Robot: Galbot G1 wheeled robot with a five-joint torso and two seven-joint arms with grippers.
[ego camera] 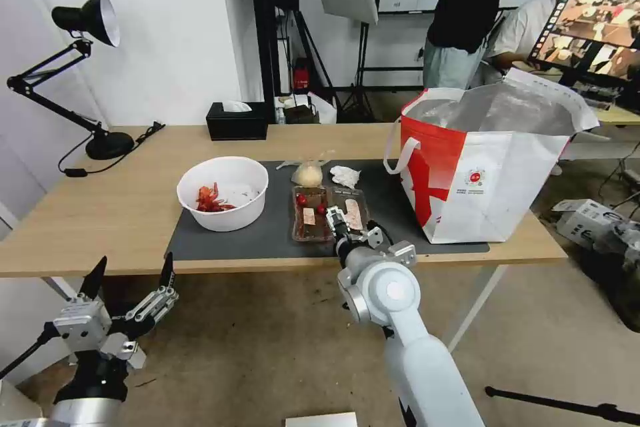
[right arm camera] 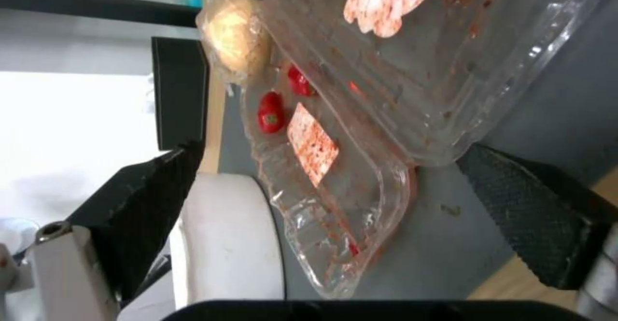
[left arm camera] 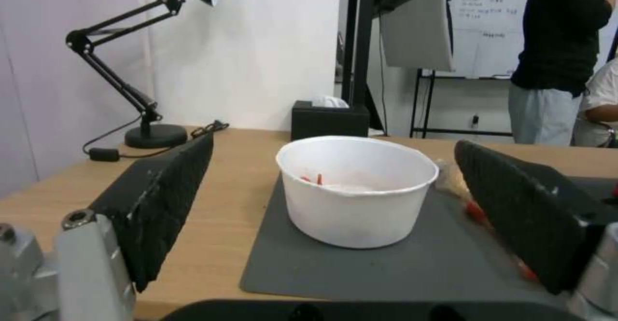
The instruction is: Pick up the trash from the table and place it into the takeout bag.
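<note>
The takeout bag (ego camera: 483, 173) stood open at the right of the head view, on the table (ego camera: 127, 213) at the mat's (ego camera: 280, 230) right end. At centre-left sat the white bowl (ego camera: 223, 193) of red shells; the clear tray (ego camera: 327, 213) lay mid-frame — bagged lump (ego camera: 308, 174) and tissue (ego camera: 345, 177) just above it. The right gripper (ego camera: 343, 221), jaws apart, hung at the tray's near edge, possibly touching it. The left gripper (ego camera: 130, 280) waited lower left, off the table, fingers spread.

Head view overlooks the table (ego camera: 133, 213); wrist views sit low, sharing the bowl (left arm camera: 357, 190).
</note>
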